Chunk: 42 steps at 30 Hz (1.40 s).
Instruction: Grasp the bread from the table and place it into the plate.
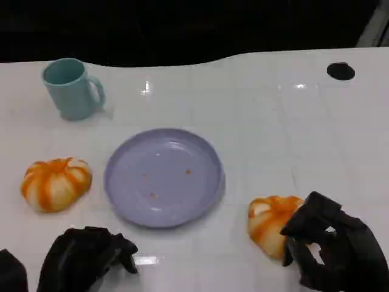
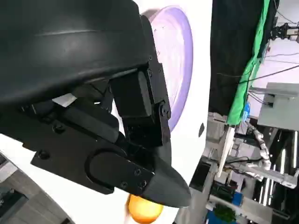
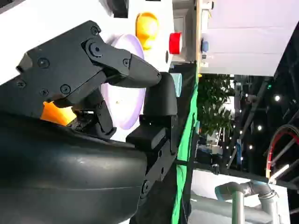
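The left hand (image 1: 85,258) rested curled and empty beside the plate (image 1: 164,176). Right of the plate, the right hand (image 1: 331,246) hovered empty above the bread (image 1: 270,222), not yet gripping it; closing fully before lifting looked wise.

You have a glossy white table (image 1: 273,121) with 5 things resting on it: a lavender plate (image 1: 164,176) near the middle, a teal mug (image 1: 72,88) upright at the far left, an orange-and-white bread (image 1: 56,184) just left of the plate, a second bread (image 1: 270,224) to its right, and a small black disc (image 1: 340,71) far right
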### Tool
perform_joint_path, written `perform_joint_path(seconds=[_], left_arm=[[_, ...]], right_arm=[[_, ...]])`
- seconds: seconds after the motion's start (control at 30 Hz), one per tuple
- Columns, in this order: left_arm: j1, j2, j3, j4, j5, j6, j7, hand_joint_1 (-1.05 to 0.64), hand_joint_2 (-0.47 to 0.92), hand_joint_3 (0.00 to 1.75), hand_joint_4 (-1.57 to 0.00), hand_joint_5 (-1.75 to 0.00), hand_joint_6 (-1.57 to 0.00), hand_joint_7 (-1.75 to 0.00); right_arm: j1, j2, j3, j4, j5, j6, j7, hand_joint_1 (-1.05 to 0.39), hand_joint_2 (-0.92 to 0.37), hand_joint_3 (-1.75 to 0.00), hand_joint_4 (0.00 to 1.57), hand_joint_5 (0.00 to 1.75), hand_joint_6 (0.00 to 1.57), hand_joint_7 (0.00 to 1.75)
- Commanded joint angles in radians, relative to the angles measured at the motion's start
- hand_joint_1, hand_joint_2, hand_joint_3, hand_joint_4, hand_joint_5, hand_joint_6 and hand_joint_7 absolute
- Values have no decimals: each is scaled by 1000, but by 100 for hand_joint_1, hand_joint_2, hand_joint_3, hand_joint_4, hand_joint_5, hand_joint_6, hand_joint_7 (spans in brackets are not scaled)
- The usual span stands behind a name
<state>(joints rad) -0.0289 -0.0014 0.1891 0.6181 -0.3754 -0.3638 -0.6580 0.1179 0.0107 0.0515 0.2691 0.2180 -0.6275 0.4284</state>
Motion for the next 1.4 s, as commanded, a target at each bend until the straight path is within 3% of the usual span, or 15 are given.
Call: perform_joint_path(seconds=[0.03, 0.93, 1.03, 1.17, 1.23, 1.3, 1.4], left_arm=[[2, 16, 8, 8, 1, 2, 4, -104, 80, 0, -76, -167, -157, -14], [3, 20, 7, 7, 11, -4, 14, -105, 80, 0, -77, -166, -157, -16], [1, 19, 8, 7, 8, -1, 13, -105, 81, 0, -77, -166, -157, -15], [-3, 19, 8, 10, 10, -2, 13, -105, 80, 0, -77, -166, -157, -15], [-3, 18, 8, 12, 10, -5, 12, -105, 81, 0, -77, -166, -157, -15], [-4, 18, 9, 12, 8, -4, 12, -105, 81, 0, -77, -166, -157, -15], [-4, 17, 9, 10, 6, 0, 12, -105, 80, 0, -77, -166, -157, -15]], right_arm=[[-2, -2, -10, -6, 15, -5, -1, -37, -61, -87, 81, 175, 69, 155], [20, 8, -7, -78, 56, 8, 13, -37, -59, -90, 85, 175, 68, 158], [9, -3, -14, -68, 44, -16, 17, -36, -60, -87, 77, 175, 68, 148], [-7, -21, -27, -57, -10, -70, 0, -38, -80, -50, 71, 162, 75, 112], [-14, -28, -29, -58, -27, -89, -3, -39, -86, -38, 70, 156, 75, 104], [-25, -40, -27, -54, -43, -121, 3, -40, -90, -27, 65, 148, 71, 95], [-37, -68, -22, -73, -79, -148, 5, -43, -92, -23, 57, 131, 58, 83]])
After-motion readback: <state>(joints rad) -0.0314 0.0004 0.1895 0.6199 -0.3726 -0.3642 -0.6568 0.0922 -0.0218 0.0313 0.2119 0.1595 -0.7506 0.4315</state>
